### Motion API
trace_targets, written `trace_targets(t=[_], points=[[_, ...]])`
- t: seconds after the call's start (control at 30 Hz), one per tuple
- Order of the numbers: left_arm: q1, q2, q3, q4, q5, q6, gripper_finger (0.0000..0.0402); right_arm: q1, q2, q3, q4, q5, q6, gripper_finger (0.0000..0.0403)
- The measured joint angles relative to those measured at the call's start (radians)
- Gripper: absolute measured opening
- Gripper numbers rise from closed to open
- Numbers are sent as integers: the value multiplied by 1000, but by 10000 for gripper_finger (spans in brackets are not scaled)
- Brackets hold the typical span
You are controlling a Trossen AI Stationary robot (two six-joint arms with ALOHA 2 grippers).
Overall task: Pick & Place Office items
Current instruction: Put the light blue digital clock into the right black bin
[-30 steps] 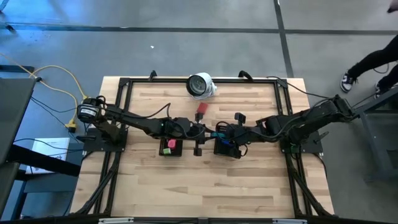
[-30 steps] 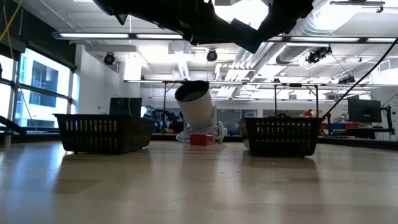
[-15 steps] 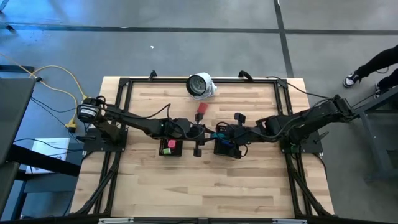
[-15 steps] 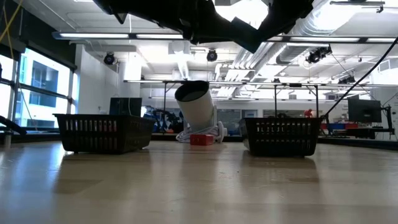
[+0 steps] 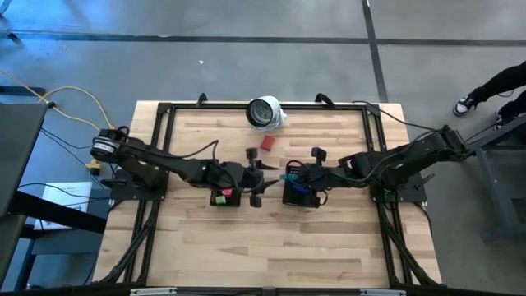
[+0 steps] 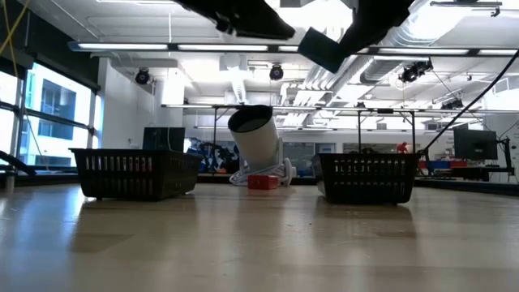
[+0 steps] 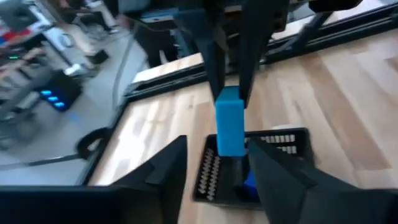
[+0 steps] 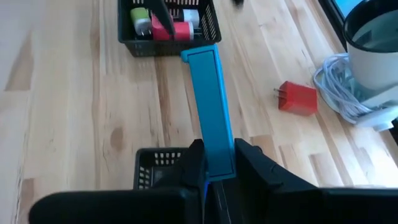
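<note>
Both arms matte black, segmented links, thin black cables looped along them. Left arm (image 5: 164, 160) has a round silver-faced motor housing at the shoulder joint, yellow cable running off beside it. Right arm (image 5: 411, 156) all dark. Fingers (image 7: 155, 174) black, flat, angular plastic; right ones (image 8: 261, 168) same

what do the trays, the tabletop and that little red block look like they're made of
Trays: black mesh, probably coated wire or plastic, judging by the slotted walls.
Tabletop: pale wood, butcher-block style; grain and joined strips show, light sheen.
Red block: smooth and matte with crisp edges, likely plastic or rubber; hard to tell.
</note>
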Motion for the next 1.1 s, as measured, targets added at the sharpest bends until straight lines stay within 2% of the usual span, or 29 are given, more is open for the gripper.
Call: trace_targets(t=[0.13, 0.3, 0.5, 0.67, 1.1], points=[[-48, -22, 0, -41, -162, 19, 193, 0, -9, 0, -37, 0, 11, 45], [-86, -26, 0, -127, -334, -4, 200, 0, -19, 0, -157, -17, 92, 45], [-97, -32, 0, -181, -337, -80, 200, 0, 5, -1, -201, -84, 154, 45], [-115, -32, 0, -184, -314, -92, 200, -1, 29, -35, -166, -152, 207, 45], [-126, -32, -16, -231, -313, -162, 200, 13, 201, -45, -93, -265, 248, 45]])
